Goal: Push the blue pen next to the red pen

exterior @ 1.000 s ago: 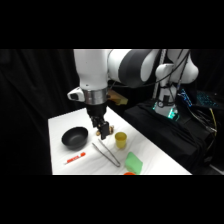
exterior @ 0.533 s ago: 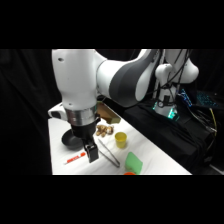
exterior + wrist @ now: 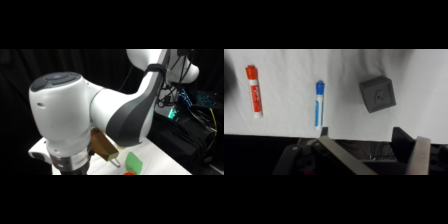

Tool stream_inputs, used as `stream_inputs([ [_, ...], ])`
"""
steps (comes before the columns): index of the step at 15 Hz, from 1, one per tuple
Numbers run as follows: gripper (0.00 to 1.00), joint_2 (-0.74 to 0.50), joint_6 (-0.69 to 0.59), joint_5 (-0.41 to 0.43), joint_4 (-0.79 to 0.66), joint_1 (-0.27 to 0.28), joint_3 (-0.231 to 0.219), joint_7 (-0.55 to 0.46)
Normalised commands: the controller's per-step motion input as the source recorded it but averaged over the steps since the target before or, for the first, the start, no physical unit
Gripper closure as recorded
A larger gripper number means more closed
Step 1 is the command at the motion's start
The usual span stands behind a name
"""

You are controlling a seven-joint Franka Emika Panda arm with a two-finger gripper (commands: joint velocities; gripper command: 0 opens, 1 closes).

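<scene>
In the wrist view the blue pen (image 3: 318,103) lies on the white table (image 3: 289,65), blue cap at the top. To its left, about a pen's length away and roughly parallel, is the red pen (image 3: 254,91) with its whitish barrel. My gripper (image 3: 363,135) rises from the bottom edge, open, with nothing between its fingers. The left fingertip (image 3: 324,132) sits just below the blue pen's lower end. In the side view the arm's large white joint (image 3: 62,115) fills the picture and hides both pens and the gripper.
A dark grey cube (image 3: 377,93) rests to the right of the blue pen, above the gap between the fingers. A dark rounded shape (image 3: 227,80) shows at the left edge. In the side view a brown object (image 3: 104,144) and a green object (image 3: 134,162) sit beside the arm.
The arm has swung towards the side camera and lower. Its joint now covers the bowl, the red pen and the tongs that showed before.
</scene>
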Motion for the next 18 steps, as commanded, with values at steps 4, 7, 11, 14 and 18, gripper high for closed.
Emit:
stream_inputs([
  [4, 0.0, 0.59, -0.22, 0.047, 0.91, 0.026, -0.058, 0.01],
  [7, 0.0, 0.51, -0.28, 0.086, 0.85, 0.002, -0.033, 0.0],
  [11, 0.0, 0.44, -0.26, 0.116, 0.72, 0.016, 0.007, 0.01],
  [14, 0.0, 0.4, -0.21, 0.128, 0.63, -0.011, 0.015, 0.02],
  [18, 0.0, 0.35, -0.17, 0.128, 0.53, -0.039, 0.029, 0.02],
])
